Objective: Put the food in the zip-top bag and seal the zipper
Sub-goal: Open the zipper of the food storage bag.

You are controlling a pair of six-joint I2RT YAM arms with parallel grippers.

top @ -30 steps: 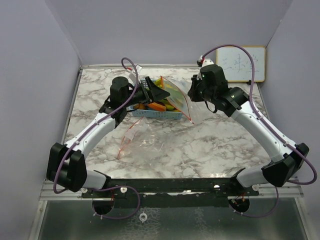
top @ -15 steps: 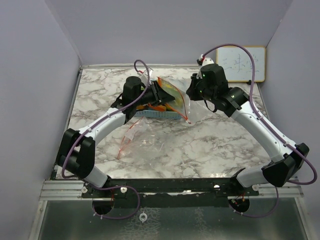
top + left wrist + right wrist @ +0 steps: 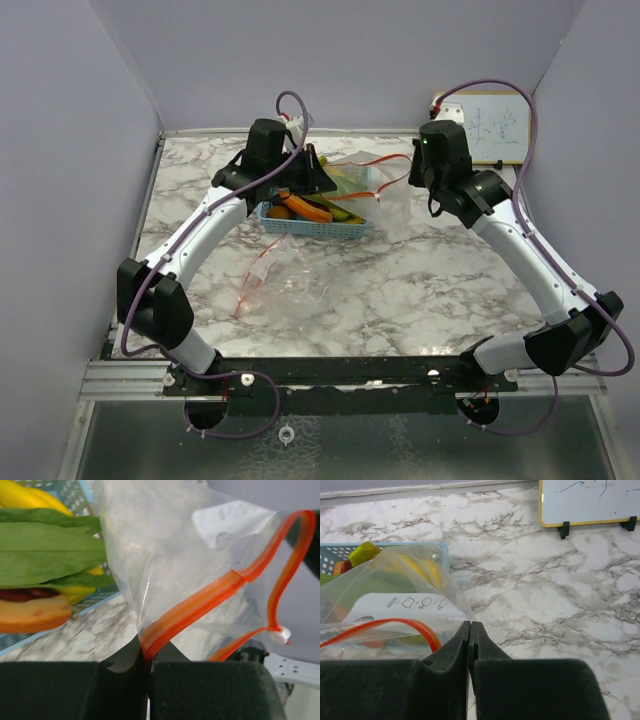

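Note:
The food lies in a blue mesh basket [image 3: 345, 231]: an orange carrot [image 3: 308, 210], green leaves [image 3: 45, 550] and yellow bananas [image 3: 22, 495]. A clear zip-top bag [image 3: 368, 182] with an orange zipper [image 3: 210, 592] hangs stretched over the basket's right end. My left gripper [image 3: 322, 178] is shut on the zipper strip at the bag's left end [image 3: 146, 652]. At the bag's right end my right gripper [image 3: 413, 165] is shut on the bag's edge [image 3: 470, 625], with the zipper curving just left of its fingers. The bag's mouth gapes a little between the two grippers.
A second clear bag [image 3: 285, 280] with a red zipper lies flat on the marble table [image 3: 430, 280] in front of the basket. A small whiteboard [image 3: 495, 125] stands at the back right corner. Walls close in the table at left, back and right.
My left gripper stayed over the basket and closed on the bag's zipper. The right gripper pulled its end of the bag to the right and back, stretching it.

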